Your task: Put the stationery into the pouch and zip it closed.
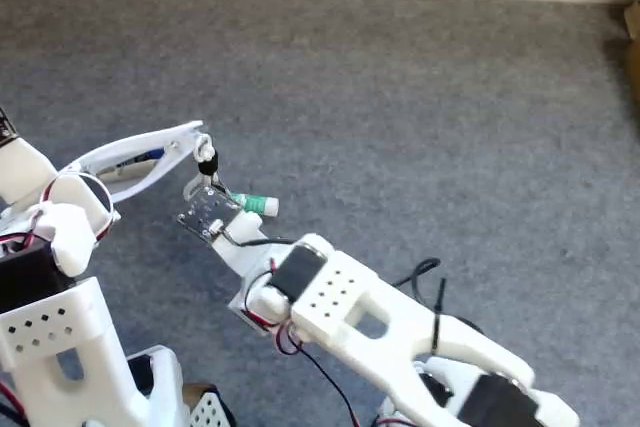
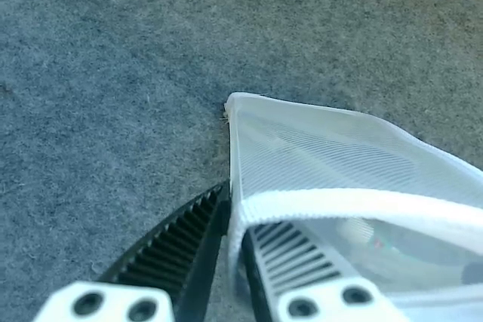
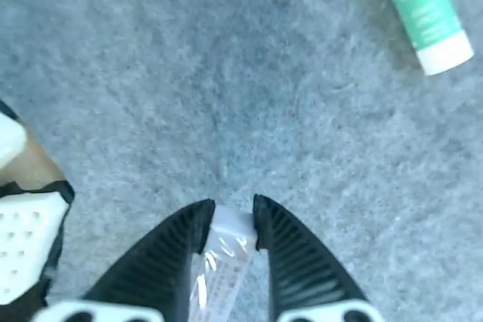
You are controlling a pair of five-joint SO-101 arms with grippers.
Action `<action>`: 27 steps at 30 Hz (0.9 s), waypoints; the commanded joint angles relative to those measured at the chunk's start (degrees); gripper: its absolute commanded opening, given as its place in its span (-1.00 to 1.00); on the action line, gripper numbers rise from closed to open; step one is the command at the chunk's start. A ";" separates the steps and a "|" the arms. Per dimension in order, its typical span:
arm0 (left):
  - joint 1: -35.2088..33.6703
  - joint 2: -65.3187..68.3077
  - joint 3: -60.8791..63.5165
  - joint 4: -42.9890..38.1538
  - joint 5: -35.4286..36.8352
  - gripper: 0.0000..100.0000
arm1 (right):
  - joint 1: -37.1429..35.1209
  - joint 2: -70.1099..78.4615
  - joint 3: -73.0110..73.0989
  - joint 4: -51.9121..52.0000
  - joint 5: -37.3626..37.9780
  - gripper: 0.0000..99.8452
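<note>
The left claw (image 2: 234, 216) is pinched shut on the edge of the white mesh pouch (image 2: 324, 156), at the carpet's (image 1: 420, 97) left. The right claw (image 3: 230, 216) grips a small pale wrapped item. A green glue stick (image 3: 424, 16) lies nearby.

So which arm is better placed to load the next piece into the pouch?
Right. Its gripper pinches a small pale piece near the pouch, while the left gripper is clamped on the pouch's edge.

Pouch (image 1: 135, 159) at left (in the left gripper (image 2: 232, 224)), glue stick (image 1: 257, 204) on carpet (image 1: 420, 97) just right of it
</note>
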 commanded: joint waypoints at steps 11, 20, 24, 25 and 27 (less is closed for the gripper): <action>12.35 -0.31 -0.40 -1.05 -7.03 -0.98 | -0.40 -23.08 13.76 -17.27 -0.18 -0.99; 12.26 -0.31 -0.31 -1.05 -6.95 -0.98 | -0.40 -37.05 19.56 -23.96 -0.44 -0.99; 12.26 -0.22 -0.31 -1.05 -6.95 -0.98 | -0.40 -43.65 23.34 -30.20 -0.44 -0.99; 12.26 -0.13 -0.31 -1.05 -6.95 -0.98 | -0.40 -45.23 24.48 -32.22 -0.35 -0.99; 12.26 -0.13 -0.31 -1.05 -6.95 -0.98 | -0.40 -48.22 26.68 -36.53 -0.26 -0.99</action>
